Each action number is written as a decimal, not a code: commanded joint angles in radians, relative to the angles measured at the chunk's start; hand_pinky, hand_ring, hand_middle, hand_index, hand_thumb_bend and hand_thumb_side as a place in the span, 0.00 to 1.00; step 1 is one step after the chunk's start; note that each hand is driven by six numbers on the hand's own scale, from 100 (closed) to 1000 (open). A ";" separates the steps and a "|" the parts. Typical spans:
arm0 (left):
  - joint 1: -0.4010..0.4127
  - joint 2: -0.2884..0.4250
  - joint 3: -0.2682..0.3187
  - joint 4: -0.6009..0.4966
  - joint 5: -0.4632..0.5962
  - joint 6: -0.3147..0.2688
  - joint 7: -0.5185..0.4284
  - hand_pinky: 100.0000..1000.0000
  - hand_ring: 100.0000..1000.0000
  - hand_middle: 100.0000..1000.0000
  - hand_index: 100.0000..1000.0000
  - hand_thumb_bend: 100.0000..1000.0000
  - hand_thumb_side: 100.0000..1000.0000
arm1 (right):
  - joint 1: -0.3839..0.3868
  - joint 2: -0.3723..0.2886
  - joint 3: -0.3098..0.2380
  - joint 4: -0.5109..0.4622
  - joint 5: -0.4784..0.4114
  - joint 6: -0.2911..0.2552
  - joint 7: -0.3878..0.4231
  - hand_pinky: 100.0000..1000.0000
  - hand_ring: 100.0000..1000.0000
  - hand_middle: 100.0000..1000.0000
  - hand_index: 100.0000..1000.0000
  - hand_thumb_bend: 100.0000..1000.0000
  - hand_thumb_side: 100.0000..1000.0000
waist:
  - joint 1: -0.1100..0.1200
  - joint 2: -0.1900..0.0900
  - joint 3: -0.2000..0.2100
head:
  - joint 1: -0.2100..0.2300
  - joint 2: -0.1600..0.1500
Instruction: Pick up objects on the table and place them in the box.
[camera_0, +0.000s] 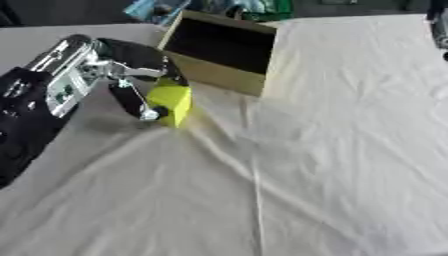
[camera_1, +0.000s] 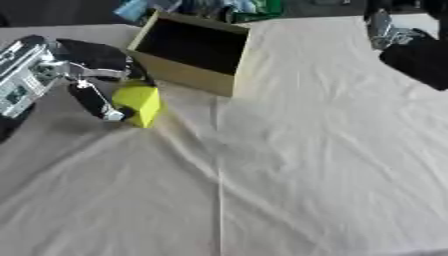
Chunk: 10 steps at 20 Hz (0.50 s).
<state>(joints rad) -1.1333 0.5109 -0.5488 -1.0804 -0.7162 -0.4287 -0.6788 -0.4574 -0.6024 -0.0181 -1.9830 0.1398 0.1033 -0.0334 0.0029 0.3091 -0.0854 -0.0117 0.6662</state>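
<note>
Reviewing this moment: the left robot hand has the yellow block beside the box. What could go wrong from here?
1. The left robot hand pinches the yellow block near its top and side only; it might slip or tip on lifting.
2. The box stands very near, its near wall between block and opening; a low carry could hit the wall or shove the box.
3. The cloth is wrinkled around the block and may drag.

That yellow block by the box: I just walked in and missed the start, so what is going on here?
The robot's left hand has its fingers curled round the yellow block, just in front of the open cardboard box on the white cloth. The block is not yet in the box. The right hand hangs near the far right edge, holding nothing.
</note>
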 joint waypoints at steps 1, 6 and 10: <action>-0.005 0.015 0.004 -0.022 0.032 -0.193 -0.228 0.72 0.49 0.26 0.62 0.00 0.16 | -0.010 -0.015 -0.013 -0.017 -0.002 0.003 -0.003 0.70 0.80 0.66 0.78 0.00 0.34 | 0.007 -0.020 -0.001 | 0.002 0.004; -0.013 0.025 0.019 -0.061 0.076 -0.136 -0.228 0.70 0.46 0.23 0.61 0.00 0.16 | -0.006 -0.015 -0.014 -0.017 -0.003 0.005 -0.003 0.70 0.80 0.66 0.78 0.00 0.34 | 0.009 -0.030 0.005 | 0.004 0.013; -0.027 0.032 0.055 -0.095 0.071 -0.085 -0.228 0.70 0.46 0.22 0.60 0.00 0.16 | -0.006 -0.015 -0.013 -0.017 -0.003 0.005 -0.003 0.70 0.80 0.66 0.78 0.00 0.34 | 0.009 -0.036 0.007 | 0.005 0.019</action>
<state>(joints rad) -1.1318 0.5129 -0.5178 -1.1516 -0.6488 -0.3645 -0.7429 -0.4565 -0.6021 -0.0183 -1.9830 0.1395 0.1052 -0.0346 0.0029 0.3079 -0.0786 -0.0107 0.6761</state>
